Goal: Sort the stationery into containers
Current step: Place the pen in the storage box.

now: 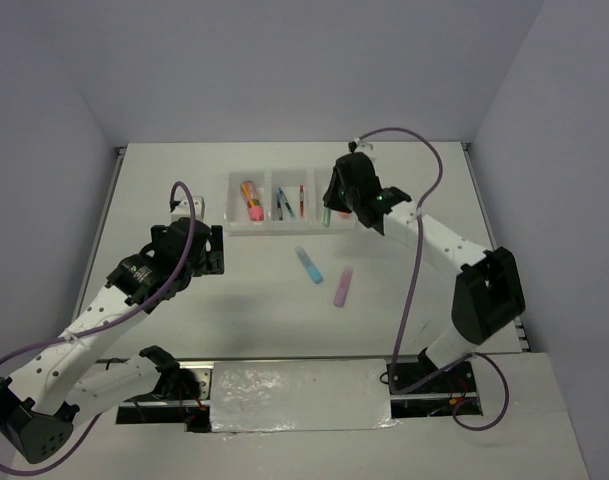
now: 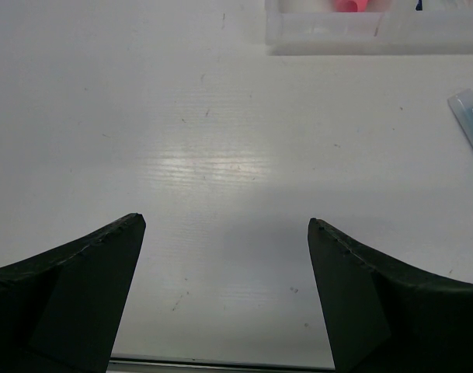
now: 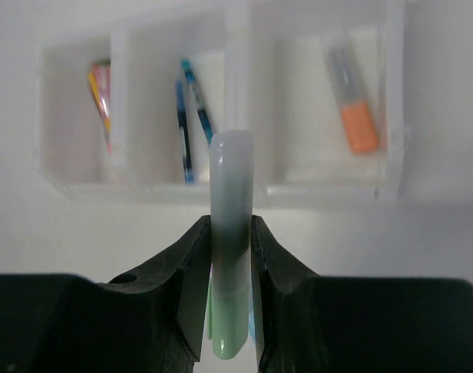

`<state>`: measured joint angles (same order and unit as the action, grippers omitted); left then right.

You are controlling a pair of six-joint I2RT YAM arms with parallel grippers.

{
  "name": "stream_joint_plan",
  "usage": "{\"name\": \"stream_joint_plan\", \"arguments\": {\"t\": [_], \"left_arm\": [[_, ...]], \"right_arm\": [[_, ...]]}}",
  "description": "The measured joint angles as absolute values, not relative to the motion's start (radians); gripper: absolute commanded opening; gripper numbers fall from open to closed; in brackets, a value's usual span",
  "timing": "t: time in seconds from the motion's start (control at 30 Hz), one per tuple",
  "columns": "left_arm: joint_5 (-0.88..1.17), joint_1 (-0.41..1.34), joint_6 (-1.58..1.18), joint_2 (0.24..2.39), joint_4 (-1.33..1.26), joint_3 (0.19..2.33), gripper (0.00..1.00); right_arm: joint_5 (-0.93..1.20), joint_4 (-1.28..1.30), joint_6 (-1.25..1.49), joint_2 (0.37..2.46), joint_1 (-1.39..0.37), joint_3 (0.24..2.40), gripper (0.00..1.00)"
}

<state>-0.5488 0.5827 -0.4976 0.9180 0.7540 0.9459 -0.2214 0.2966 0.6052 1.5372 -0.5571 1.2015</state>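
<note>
The white three-compartment tray [image 1: 252,229] stands at the back middle. Its left compartment holds the pink-orange-yellow piece [image 1: 250,198], the middle one blue and red pens [image 1: 284,203]. My right gripper [image 1: 331,203] hovers at the tray's right compartment, shut on a teal marker [image 3: 231,194] held upright. In the right wrist view an orange marker [image 3: 353,109] lies in that right compartment. A blue marker [image 1: 309,266] and a purple marker [image 1: 342,286] lie on the table in front of the tray. My left gripper [image 2: 227,225] is open and empty, high over bare table left of the tray.
The left wrist view shows the tray's near wall [image 2: 337,39] at the top and the blue marker's end [image 2: 471,124] at the right edge. Grey walls enclose the white table [image 1: 184,180]. A taped strip [image 1: 294,395] lies between the arm bases.
</note>
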Motion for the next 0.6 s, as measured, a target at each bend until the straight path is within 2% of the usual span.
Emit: {"name": "stream_joint_plan", "arguments": {"t": [0.07, 0.13, 0.23, 0.27, 0.33, 0.37, 0.5, 0.6], "left_arm": [[-0.549, 0.583, -0.498, 0.918, 0.754, 0.946, 0.99], [-0.549, 0.583, -0.498, 0.918, 0.754, 0.946, 0.99], [-0.549, 0.583, -0.498, 0.918, 0.754, 0.946, 0.99], [-0.549, 0.583, -0.498, 0.919, 0.754, 0.946, 0.99], [-0.549, 0.583, -0.498, 0.921, 0.754, 0.946, 0.99], [-0.549, 0.583, -0.498, 0.923, 0.754, 0.946, 0.99], [-0.548, 0.583, -0.498, 0.928, 0.754, 0.946, 0.99], [-0.549, 0.583, -0.498, 0.928, 0.754, 0.946, 0.99]], "right_arm": [[-0.197, 0.308, 0.546, 1.631, -0.514, 1.327, 0.3], [-0.182, 0.329, 0.497, 1.729, -0.48, 1.446, 0.39], [-0.167, 0.379, 0.443, 1.864, -0.442, 1.59, 0.64], [-0.166, 0.398, 0.429, 1.903, -0.433, 1.628, 0.67], [-0.165, 0.446, 0.405, 1.963, -0.421, 1.692, 0.88], [-0.165, 0.459, 0.398, 1.978, -0.419, 1.704, 0.94], [-0.152, 0.503, 0.378, 1.966, -0.421, 1.685, 0.93], [-0.142, 0.468, 0.377, 1.854, -0.43, 1.53, 0.92]]}}
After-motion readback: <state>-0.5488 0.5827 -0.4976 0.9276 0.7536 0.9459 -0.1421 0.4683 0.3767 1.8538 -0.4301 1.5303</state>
